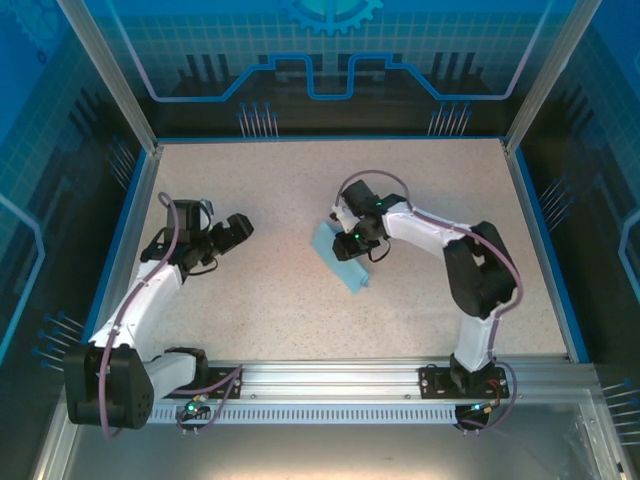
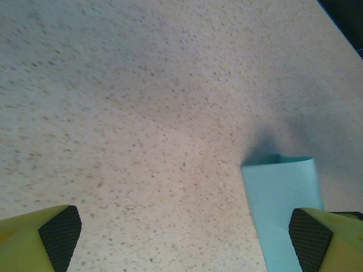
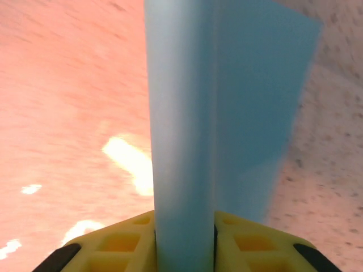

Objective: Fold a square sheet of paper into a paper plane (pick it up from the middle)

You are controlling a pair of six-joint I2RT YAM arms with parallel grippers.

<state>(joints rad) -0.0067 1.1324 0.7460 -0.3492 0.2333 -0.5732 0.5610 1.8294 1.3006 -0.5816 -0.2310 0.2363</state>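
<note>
You are working on one table (image 1: pixel 300 190), speckled beige, closed in by a blue rim (image 1: pixel 125 240) on the left, far and right sides and by a metal rail (image 1: pixel 330 375) along the near edge.

Count of what is on it: one sheet of paper (image 1: pixel 348 272), and two arms with one gripper each.

The sheet is light blue and folded into a long narrow shape. It sits slightly right of the table's centre, slanting from upper left to lower right. Your right gripper (image 1: pixel 355 240) is on its upper part. At the right wrist, the paper (image 3: pixel 187 141) stands on edge between the yellow fingers (image 3: pixel 249 243), which press against it from both sides with no gap, so your right gripper (image 3: pixel 184 243) has hold of it. A flap of the sheet spreads out to the right. You cannot tell whether its lower end rests on the table.

Your left gripper (image 1: pixel 240 228) hangs over the left half of the table, well apart from the sheet. Its jaws stand wide with nothing between them (image 2: pixel 184 235), and one end of the paper (image 2: pixel 281 198) shows ahead of its right finger.

Bare table lies on every side of the sheet, with the widest room between the two grippers and toward the far rim.
</note>
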